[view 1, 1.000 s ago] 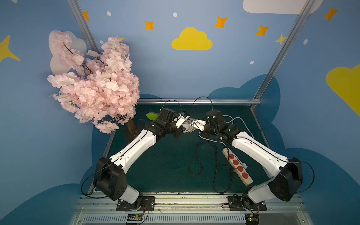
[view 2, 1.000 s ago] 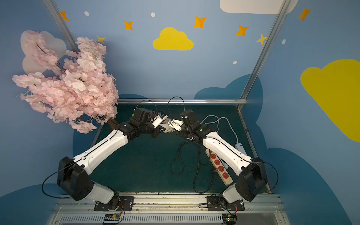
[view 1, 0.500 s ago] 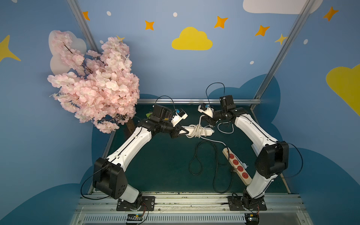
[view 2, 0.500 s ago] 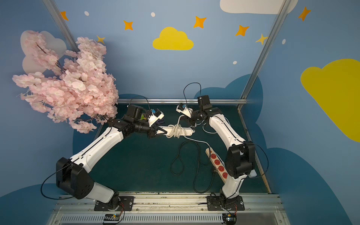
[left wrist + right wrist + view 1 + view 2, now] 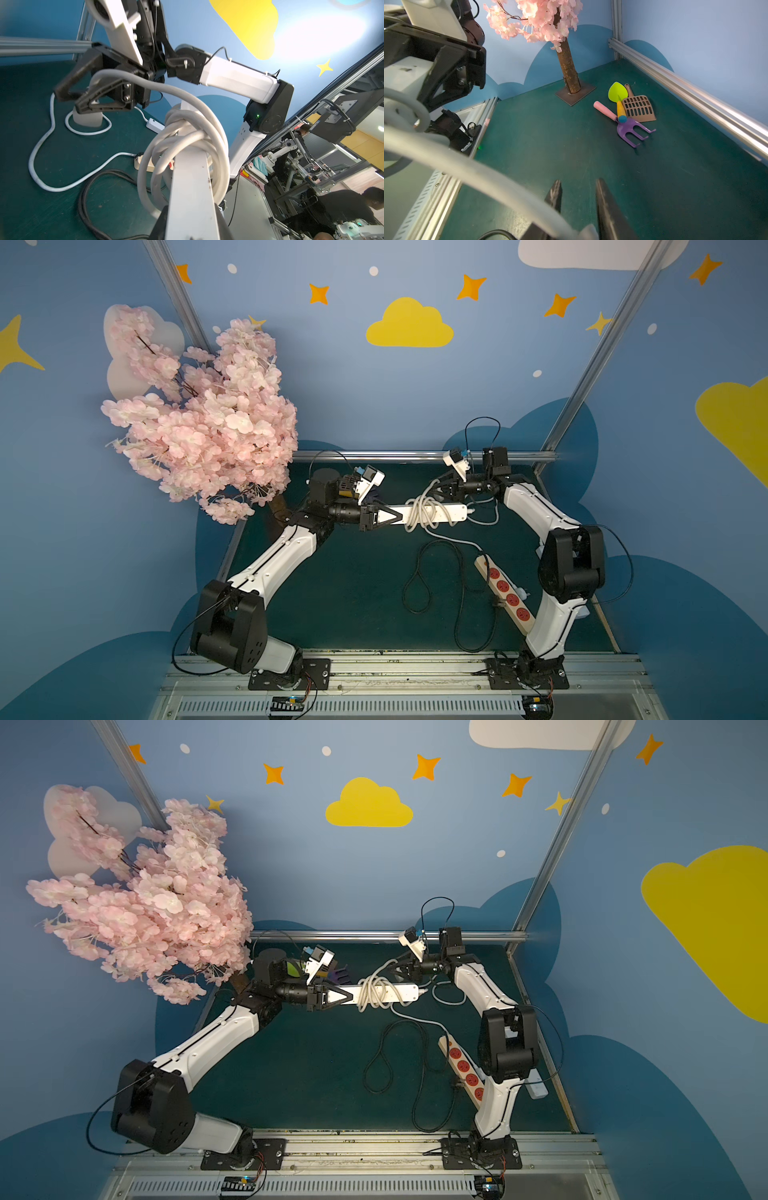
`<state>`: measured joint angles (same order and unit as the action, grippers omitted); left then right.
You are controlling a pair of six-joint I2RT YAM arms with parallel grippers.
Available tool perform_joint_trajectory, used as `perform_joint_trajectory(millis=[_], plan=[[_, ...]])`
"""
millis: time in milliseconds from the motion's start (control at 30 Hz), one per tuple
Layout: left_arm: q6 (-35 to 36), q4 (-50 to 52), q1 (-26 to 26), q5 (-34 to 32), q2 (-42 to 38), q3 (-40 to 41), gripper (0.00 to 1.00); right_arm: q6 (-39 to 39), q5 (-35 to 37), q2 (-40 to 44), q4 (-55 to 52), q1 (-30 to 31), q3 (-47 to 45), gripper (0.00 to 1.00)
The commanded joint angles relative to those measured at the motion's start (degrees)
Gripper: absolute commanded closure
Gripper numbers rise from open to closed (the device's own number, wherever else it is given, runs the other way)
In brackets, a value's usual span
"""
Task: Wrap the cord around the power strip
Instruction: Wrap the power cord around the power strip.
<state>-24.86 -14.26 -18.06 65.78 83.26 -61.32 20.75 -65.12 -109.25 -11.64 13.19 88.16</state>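
Both top views: high, from the bench (image 5: 353,585) side opposite the tree (image 5: 199,427), looking down; near-identical coverage. Left wrist: close along strip (image 5: 193,187), facing away from tree. Right wrist: low, facing tree (image 5: 569,68).

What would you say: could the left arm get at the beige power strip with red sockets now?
Probably not. The left gripper is shut on the white power strip, and the beige power strip lies across the mat beside the right arm, its near end hidden behind it.

Smooth plastic power strip (image 5: 191,176), matt rubbery cord (image 5: 187,97), rough green tabletop (image 5: 353,572).
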Motion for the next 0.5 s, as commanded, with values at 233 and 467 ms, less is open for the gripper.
perform_joint_trajectory(millis=[233, 467], plan=[[-19.60, -36.06, 0.66, -8.29, 1.94, 4.28, 0.97, -31.83, 7.06, -1.73, 21.56, 4.81, -8.48, 0.81], [-9.47, -26.62, 1.54, -25.65, -0.60, 7.49, 0.97, -64.03, 10.60, -1.27, 39.92, 10.71, -16.40, 0.90]])
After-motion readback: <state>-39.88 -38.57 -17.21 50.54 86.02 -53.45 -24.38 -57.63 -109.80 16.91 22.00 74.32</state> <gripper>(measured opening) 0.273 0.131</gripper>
